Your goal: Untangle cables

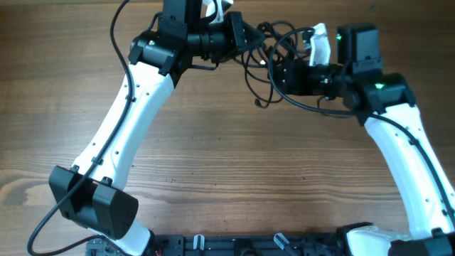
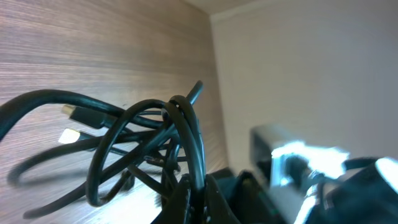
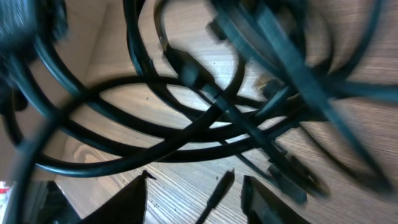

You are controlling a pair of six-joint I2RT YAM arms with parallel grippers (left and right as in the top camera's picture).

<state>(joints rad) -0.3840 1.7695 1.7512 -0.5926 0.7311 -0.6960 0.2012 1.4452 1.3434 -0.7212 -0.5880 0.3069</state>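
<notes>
Thin black flexible cables bunched between two grippers.

Nearest its camera, the left gripper is clamped on one strand, seemingly to anchor the tangle while the other arm works. The right gripper has its fingers parted and empty. The loops cross just beyond its tips, one small plug end near the gap. Behind lies the brown wood-grain table.

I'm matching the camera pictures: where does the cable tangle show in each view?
Overhead: cable tangle at top centre.
Left wrist: left and centre, in loops.
Right wrist: fills most of the frame, close up.
Shared landmark: the wooden tabletop behind it.
</notes>
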